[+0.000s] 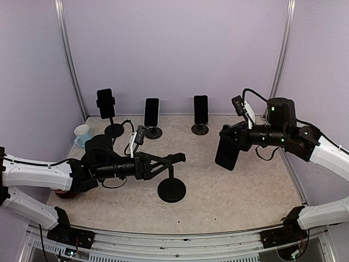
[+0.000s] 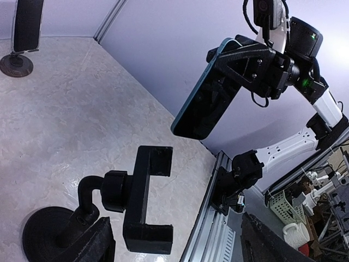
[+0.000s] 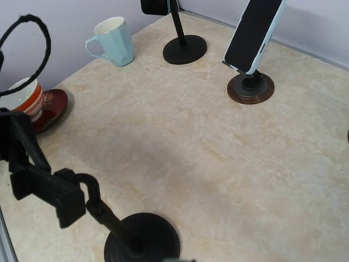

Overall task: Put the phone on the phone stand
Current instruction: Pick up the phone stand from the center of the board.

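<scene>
Standing behind phone stand (image 1: 172, 191): loaded stands (image 1: 152, 117), mug (image 1: 83, 135).

Blue mug (image 3: 112, 41), striped cup (image 3: 24, 103) on red saucer (image 3: 54, 105), white-cased phone (image 3: 253, 35) on brown base (image 3: 251, 90)

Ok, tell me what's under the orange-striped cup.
A dark red saucer lies under the striped cup. The cup covers the saucer's middle, so anything between them cannot be seen.

open tabletop (image 1: 245, 188) between phone (image 1: 226, 153) and phone stand (image 1: 172, 191) — left end effector (image 1: 175, 160) crowds the stand
</scene>
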Tool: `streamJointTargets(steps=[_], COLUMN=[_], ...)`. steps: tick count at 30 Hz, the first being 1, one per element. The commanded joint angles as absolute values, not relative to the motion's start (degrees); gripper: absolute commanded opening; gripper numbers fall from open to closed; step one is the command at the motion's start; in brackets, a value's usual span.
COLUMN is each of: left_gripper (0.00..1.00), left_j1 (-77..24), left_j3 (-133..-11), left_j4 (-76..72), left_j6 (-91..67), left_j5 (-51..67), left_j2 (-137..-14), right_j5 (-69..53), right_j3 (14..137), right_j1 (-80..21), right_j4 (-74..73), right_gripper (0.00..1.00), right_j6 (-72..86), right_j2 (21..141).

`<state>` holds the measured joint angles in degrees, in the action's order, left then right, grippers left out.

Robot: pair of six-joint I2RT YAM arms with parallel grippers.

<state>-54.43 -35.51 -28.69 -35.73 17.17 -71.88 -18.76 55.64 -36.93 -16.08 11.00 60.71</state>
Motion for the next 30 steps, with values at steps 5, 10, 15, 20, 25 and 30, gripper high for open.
streamJointTargets(steps=[5, 10, 15, 20, 25, 30], left_gripper=[0.73, 0.61, 0.58, 0.5, 0.47, 0.47], left_j1=[-54.67, -54.58, -54.49, -54.45, -54.19, -53.79], left_j3=[-34.15, -34.18, -34.32, -34.7, -34.72, -34.85], left_j4=[-29.91, -30.06, -29.97, -30.15, -30.15, -30.4], left_j6=[-35.42, -35.29, -35.17, -35.29, -35.16, -35.25], left_j5=[17.52, 17.49, 17.53, 17.58, 17.05, 17.23], left_j2=[-72.75, -72.95, -73.37, -74.04, -74.09, -74.09], right_j5=[-18.65, -18.66, -18.31, -18.57, -18.66, -18.51], right_j3=[55.3, 55.02, 54.57, 54.19, 54.14, 54.07], right_j1=[-36.3, -36.3, -36.3, -36.3, -36.3, -36.3], right_j4=[-12.81, -12.69, -12.68, -12.37, -12.28, -12.38], right_gripper=[0.0, 0.0, 0.0, 0.0, 0.0, 0.0], right_j6=[11.76, 11.85, 11.85, 12.1, 12.22, 12.02], right_j2=[58.47, 58.45, 58.11, 58.1, 58.19, 58.36])
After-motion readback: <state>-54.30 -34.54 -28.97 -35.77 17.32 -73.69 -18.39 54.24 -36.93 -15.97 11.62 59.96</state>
